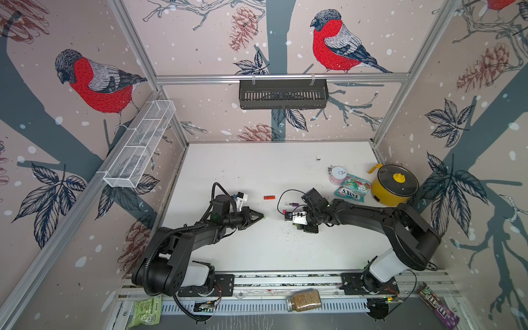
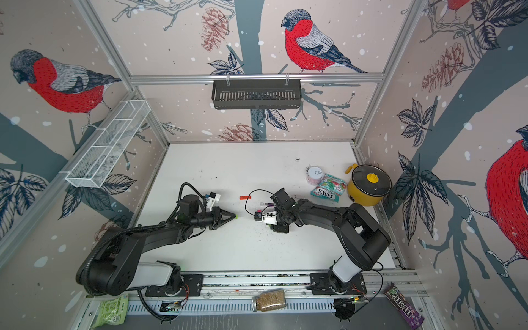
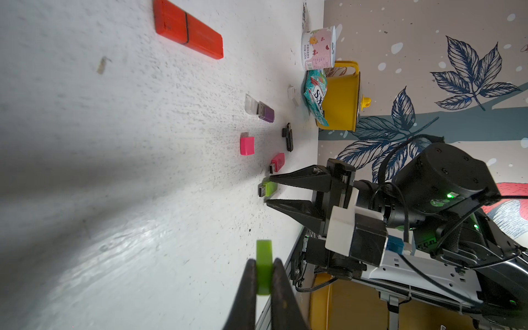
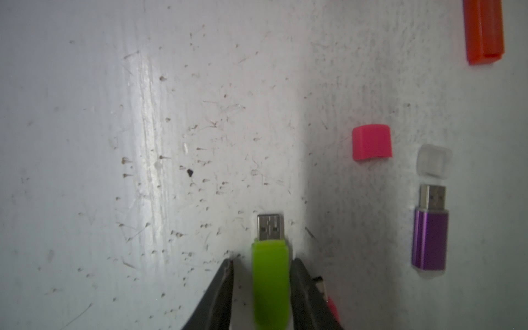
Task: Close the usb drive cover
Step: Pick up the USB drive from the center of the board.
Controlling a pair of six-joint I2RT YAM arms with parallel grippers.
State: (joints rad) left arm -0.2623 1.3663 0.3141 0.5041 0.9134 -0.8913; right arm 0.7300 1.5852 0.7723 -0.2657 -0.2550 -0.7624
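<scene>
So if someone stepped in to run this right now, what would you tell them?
Left gripper: shut on the green cap.
Right gripper: open, one finger on each side of the green USB stick, which lies on the table.
Done: cap is in hand.
Left: the stick's metal plug is bare; grip the stick and push the cap on.

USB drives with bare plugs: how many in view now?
3: green drive inside the right gripper, pink drive just beside it, purple drive by the clear cap. The black piece may be another; unclear.
</scene>
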